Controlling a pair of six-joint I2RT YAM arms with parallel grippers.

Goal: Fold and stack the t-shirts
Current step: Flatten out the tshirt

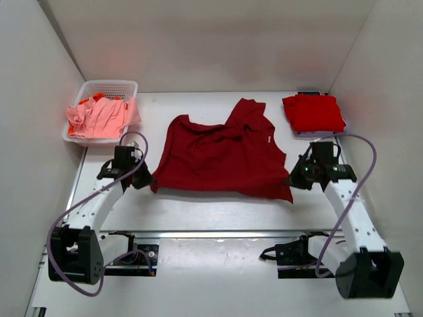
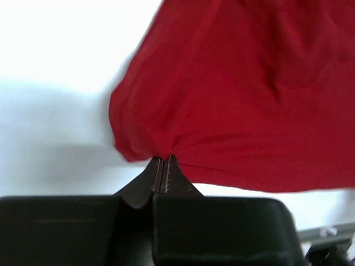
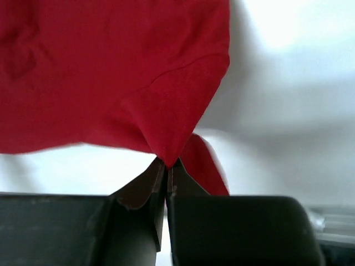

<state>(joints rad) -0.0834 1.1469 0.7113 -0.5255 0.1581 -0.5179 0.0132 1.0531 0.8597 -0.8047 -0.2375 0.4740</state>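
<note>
A large dark maroon t-shirt (image 1: 221,153) lies spread and wrinkled mid-table, its top part folded over. My left gripper (image 1: 149,179) is shut on its near left corner; the left wrist view shows the cloth (image 2: 244,94) pinched at the closed fingertips (image 2: 165,159). My right gripper (image 1: 292,179) is shut on its near right corner, and the cloth (image 3: 111,72) bunches into the closed tips (image 3: 167,163). A folded bright red t-shirt (image 1: 313,112) lies at the back right. Salmon-pink and orange shirts (image 1: 99,116) fill the basket.
A white plastic lattice basket (image 1: 125,86) stands at the back left. White walls enclose the table on three sides. A metal rail (image 1: 218,234) runs across the near edge, with both arm bases in front of it.
</note>
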